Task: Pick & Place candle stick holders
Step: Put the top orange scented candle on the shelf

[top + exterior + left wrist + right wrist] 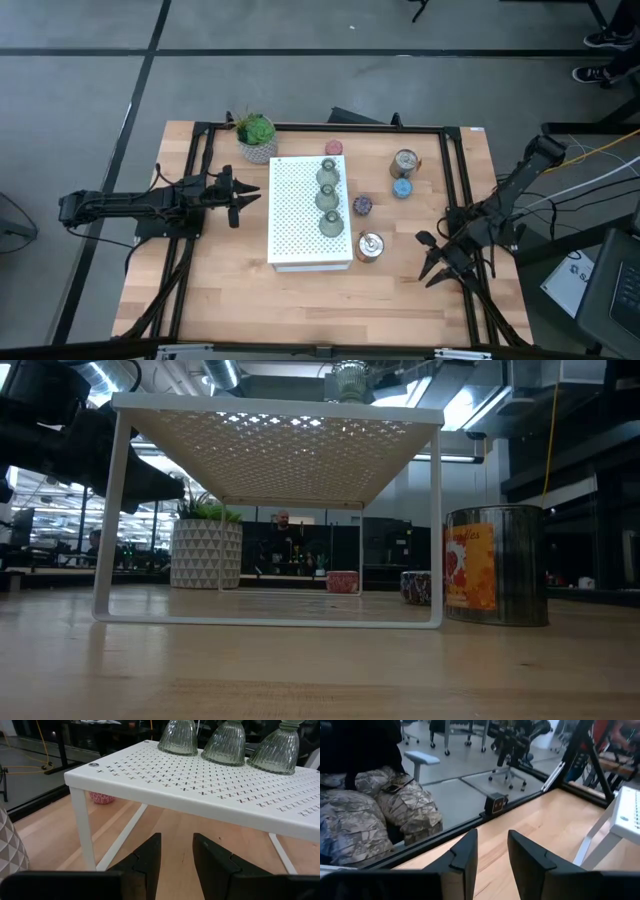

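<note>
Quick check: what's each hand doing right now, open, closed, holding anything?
Left hand: open, empty, facing the white rack.
Right hand: open, empty, over bare table near the front edge.

The tops of three green glass holders (225, 742) are being cut off by the left wrist view's edge. A pink holder (101, 797) is being partly hidden behind the white rack (200, 790).

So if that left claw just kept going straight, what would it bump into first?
Probably the white perforated rack: the left claw points at it, though it might slip underneath between the legs.
</note>
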Robot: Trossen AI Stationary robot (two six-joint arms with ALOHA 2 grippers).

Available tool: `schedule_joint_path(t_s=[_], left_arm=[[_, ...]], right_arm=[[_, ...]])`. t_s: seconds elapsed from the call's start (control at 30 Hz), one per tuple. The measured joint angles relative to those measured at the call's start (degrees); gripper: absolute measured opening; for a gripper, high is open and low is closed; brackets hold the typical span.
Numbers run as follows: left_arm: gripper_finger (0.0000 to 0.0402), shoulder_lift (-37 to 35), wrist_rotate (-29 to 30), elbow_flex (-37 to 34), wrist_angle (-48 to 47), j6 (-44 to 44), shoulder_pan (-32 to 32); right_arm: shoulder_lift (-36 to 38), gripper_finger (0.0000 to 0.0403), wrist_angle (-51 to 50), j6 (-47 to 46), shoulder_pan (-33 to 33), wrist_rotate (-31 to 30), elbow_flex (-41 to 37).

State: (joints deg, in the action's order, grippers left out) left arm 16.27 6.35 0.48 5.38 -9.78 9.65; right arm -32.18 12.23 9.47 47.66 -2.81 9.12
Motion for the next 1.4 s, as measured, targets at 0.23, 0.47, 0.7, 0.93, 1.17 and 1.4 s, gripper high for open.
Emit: schedule_joint_path(t_s=[0.23, 0.47, 0.7, 0.93, 1.17, 1.4], left_arm=[[0.0107, -0.01, 0.00, 0.01, -0.01, 0.02, -0.01], [0.0107, 0.01, 0.00, -0.01, -0.01, 0.00, 0.00], [0.0107, 0.01, 0.00, 0.00, -0.01, 0.01, -0.01], [0.0107, -0.01, 0.00, 0.00, 0.02, 0.02, -0.01], [0.0107, -0.02, 0.00, 0.00, 0.01, 0.00, -0.02], [0.0107, -0.02, 0.00, -0.01, 0.01, 0.00, -0.02]], right_arm=[[0.36, 0.0110, 13.28, 2.83, -0.02, -0.01, -8.65], [2.34, 0.0110, 9.64, 2.55, -0.07, -0.83, -8.65], [17.34, 0.0110, -6.29, 1.85, -2.53, -1.77, -8.62], [26.07, 0.0110, -12.95, 6.06, -9.51, 4.53, -8.04], [26.05, 0.0110, -13.98, 6.43, -16.29, 3.47, -7.62], [25.24, 0.0110, -13.95, 4.66, -22.90, 3.77, -7.62]])
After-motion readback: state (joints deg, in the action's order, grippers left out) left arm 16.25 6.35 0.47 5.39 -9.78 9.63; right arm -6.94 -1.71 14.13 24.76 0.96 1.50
